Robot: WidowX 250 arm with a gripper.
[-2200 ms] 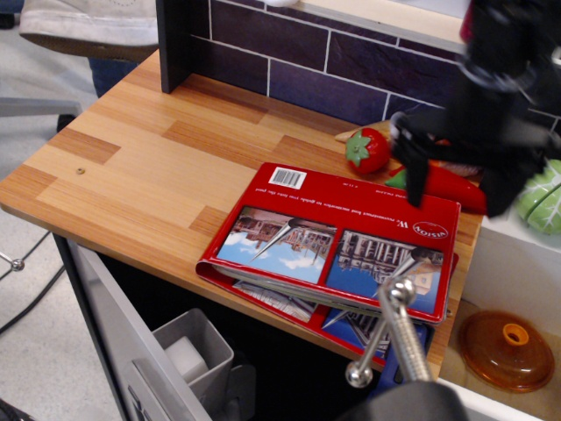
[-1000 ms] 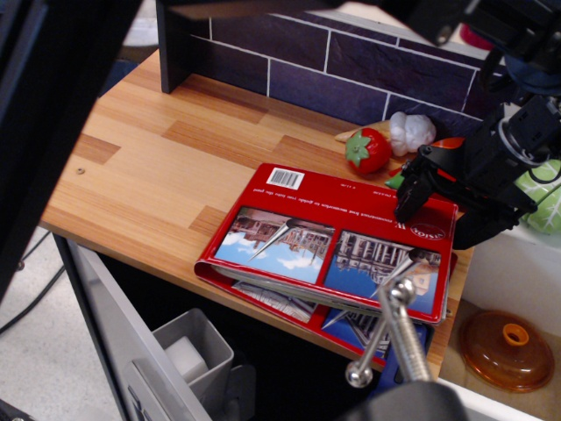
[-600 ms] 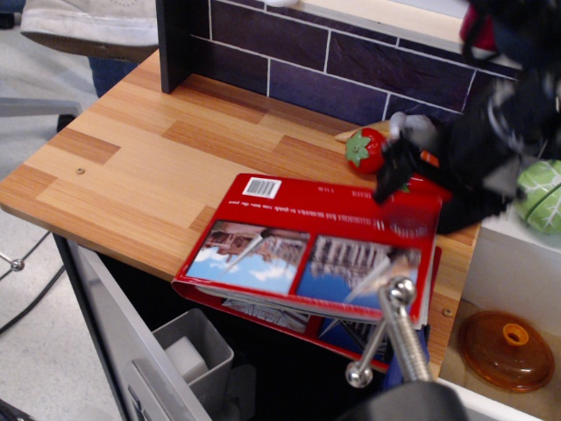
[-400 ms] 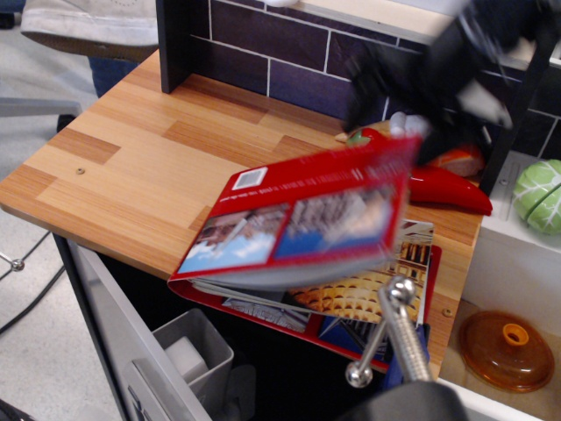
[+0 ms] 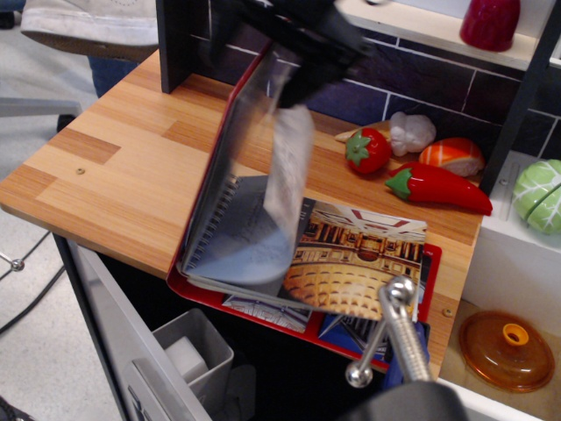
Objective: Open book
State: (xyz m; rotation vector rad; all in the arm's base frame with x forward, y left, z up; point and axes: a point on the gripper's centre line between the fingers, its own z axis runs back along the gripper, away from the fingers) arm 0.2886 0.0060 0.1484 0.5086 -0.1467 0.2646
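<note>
The book (image 5: 355, 263) lies at the front right edge of the wooden counter (image 5: 114, 167), partly overhanging it. Its red cover (image 5: 230, 149) stands almost upright on the spiral binding at the left, with some pages (image 5: 287, 171) curling and falling back, blurred. The exposed page shows a golden domed hall. My gripper (image 5: 294, 48), a dark blurred shape, is at the raised cover's top edge and appears shut on it.
A toy tomato (image 5: 368, 149), garlic (image 5: 412, 132), sushi piece (image 5: 451, 156) and red pepper (image 5: 438, 187) lie right behind the book. A dark post (image 5: 175, 44) and tiled wall stand behind. A metal clamp (image 5: 390, 329), orange lid (image 5: 508, 349) and grey bin (image 5: 188, 351) are below.
My gripper came down on the book's right edge, dragged it slightly left, then swung the cover up and leftward. The cover went from flat to nearly upright, baring the inner pages.
</note>
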